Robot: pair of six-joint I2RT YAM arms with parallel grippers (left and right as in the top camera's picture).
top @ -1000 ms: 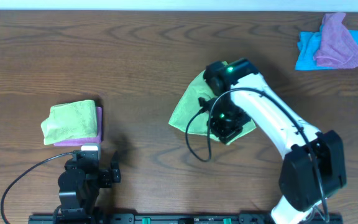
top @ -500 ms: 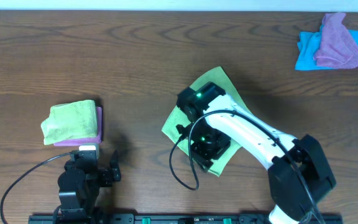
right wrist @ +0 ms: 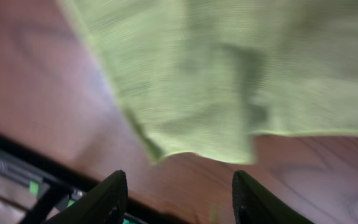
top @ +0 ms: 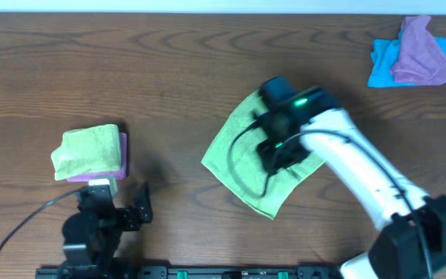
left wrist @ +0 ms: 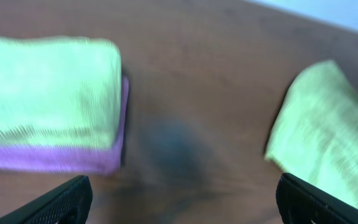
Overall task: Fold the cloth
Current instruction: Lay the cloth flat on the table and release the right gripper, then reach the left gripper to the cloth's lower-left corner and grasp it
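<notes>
Right gripper (right wrist: 178, 199) has shifted rightward over the cloth (top: 238, 163) (lying on the bench (top: 130, 62)), jaws spread; left gripper (left wrist: 185, 199) jaws likewise spread.

This is a robotics lab bench. A black mounting rail (top: 207, 273) runs along the near edge of a dark wood-grain table (top: 169, 62). A white arm (top: 362, 174) and a black arm (top: 91, 232) rise from the rail, a loose cable (top: 22, 221) trails beside it, and a lime-green cloth (top: 235, 159) lies beyond it.
</notes>
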